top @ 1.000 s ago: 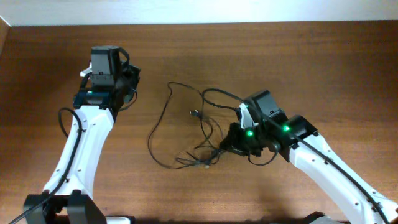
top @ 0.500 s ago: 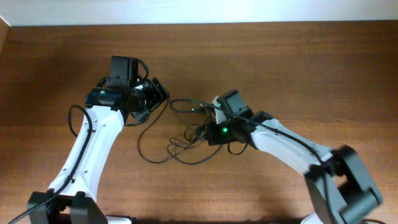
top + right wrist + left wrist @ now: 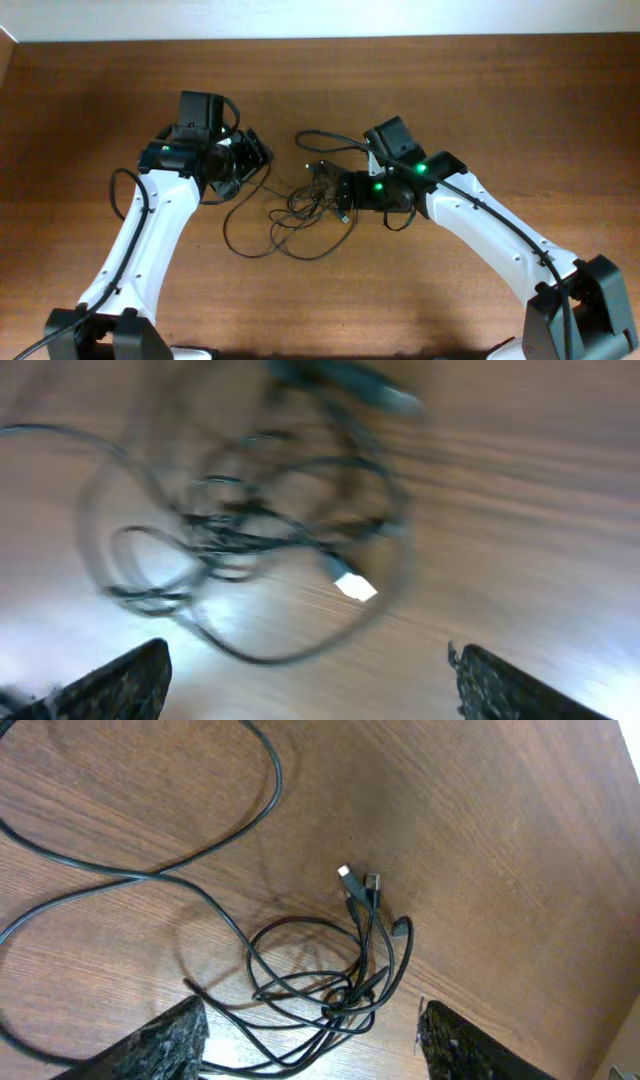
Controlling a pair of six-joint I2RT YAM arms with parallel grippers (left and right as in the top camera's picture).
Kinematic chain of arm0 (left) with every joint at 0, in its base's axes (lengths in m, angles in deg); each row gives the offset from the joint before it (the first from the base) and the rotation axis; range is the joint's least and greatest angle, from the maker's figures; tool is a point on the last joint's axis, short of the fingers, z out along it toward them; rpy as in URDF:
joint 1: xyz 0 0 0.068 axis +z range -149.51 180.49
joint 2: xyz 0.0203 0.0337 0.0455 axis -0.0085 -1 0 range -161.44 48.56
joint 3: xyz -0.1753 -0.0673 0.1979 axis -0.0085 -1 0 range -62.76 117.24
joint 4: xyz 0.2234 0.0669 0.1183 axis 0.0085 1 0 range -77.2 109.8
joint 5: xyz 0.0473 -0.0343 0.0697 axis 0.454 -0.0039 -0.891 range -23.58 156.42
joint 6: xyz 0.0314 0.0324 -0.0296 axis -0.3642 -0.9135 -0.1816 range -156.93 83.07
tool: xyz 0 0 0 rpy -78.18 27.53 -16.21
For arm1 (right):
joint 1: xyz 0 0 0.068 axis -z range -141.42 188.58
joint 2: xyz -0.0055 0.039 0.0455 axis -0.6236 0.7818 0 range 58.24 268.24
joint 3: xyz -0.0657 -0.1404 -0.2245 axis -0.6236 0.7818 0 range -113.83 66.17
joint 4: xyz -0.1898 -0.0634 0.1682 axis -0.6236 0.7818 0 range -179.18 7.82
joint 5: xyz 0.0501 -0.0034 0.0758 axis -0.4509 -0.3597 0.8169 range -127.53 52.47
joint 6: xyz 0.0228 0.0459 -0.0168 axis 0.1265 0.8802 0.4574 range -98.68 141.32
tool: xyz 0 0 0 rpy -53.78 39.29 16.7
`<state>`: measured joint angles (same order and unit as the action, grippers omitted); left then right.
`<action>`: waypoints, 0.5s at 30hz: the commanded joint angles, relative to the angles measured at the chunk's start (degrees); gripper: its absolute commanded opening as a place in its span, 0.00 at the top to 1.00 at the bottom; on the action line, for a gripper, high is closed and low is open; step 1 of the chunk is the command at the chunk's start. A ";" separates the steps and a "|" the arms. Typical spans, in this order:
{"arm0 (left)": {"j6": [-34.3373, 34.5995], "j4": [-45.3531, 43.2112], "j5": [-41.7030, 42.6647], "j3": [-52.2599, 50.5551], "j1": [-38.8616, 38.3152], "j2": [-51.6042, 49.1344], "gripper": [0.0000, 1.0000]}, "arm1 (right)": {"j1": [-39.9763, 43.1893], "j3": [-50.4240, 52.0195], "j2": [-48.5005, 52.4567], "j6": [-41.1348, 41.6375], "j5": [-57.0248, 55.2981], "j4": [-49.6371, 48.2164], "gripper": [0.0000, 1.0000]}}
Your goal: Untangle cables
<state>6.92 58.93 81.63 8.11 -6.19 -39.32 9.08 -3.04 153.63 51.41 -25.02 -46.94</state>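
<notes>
Change: the cables (image 3: 300,205), a second ago strung out in a wide loop, are now bunched tighter at the overhead frame's centre on the table (image 3: 500,100).
Left gripper (image 3: 312,1020): jaws apart, empty, over the clump.
Right gripper (image 3: 310,655): shut before, now spread wide, holding nothing.
Meaning: cords let go and the knot looks no looser, so little progress.
Axis: clump and trailing loop run lower left to upper right; the plug ends (image 3: 358,882) point upper left in the left wrist view.

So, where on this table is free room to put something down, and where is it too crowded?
Bare wood runs along the far edge of the table, behind both arms. There is also room at the near edge, between the left arm and the right arm. The middle is crowded: the cables lie tangled between the left gripper and the right gripper.
</notes>
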 commanded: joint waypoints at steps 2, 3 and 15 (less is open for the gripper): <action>-15.06 0.24 -1.44 0.42 -7.08 -0.31 0.36 | 1.88 -0.24 -0.37 9.27 -9.79 6.71 0.06; -15.04 0.11 -4.31 0.42 -9.40 -0.31 0.40 | 2.97 -0.24 -0.37 9.81 -9.77 8.09 0.06; -7.06 -9.88 -7.48 0.72 -18.88 -23.30 1.00 | 8.15 -0.22 -0.37 4.07 7.61 9.60 0.46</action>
<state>-0.84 50.38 71.35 8.18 -25.49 -61.68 16.86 -3.04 153.66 59.96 -29.32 -34.46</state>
